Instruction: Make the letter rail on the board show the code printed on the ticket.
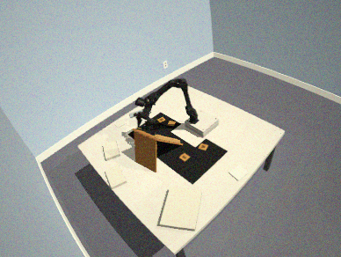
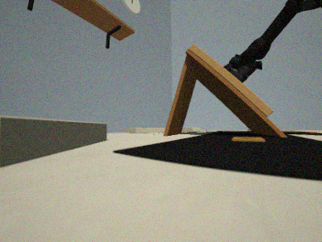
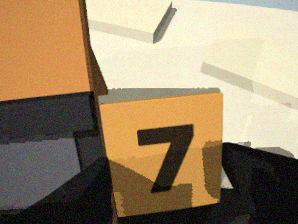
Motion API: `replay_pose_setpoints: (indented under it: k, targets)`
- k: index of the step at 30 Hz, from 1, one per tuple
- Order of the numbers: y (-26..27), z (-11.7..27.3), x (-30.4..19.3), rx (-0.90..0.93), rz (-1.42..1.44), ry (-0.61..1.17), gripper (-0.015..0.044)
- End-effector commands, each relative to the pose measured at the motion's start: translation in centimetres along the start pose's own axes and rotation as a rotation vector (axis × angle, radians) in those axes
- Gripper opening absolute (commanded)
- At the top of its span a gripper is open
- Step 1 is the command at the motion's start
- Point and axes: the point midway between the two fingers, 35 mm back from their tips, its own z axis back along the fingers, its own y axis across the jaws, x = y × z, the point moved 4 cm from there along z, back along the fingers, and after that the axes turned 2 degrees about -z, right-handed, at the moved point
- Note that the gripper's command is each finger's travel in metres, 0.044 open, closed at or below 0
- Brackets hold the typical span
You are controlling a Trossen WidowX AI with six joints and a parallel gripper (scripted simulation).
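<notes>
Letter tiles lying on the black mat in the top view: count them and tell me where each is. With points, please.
4. Two tiles [image 1: 161, 120] [image 1: 171, 123] near the arm, two [image 1: 182, 157] [image 1: 203, 144] beyond the board's sloping front [image 1: 169, 139]. The board or arm may hide more.
</notes>
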Motion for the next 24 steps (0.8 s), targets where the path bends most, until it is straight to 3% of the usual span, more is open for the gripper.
replay_pose_setpoints:
  k: [1,24]
  targets:
    - [0.4,0.1,0.0,-0.003,-0.001,-0.001,0.0000]
    - [1.5,0.1,0.0,-0.003,-0.002,-0.001,0.0000]
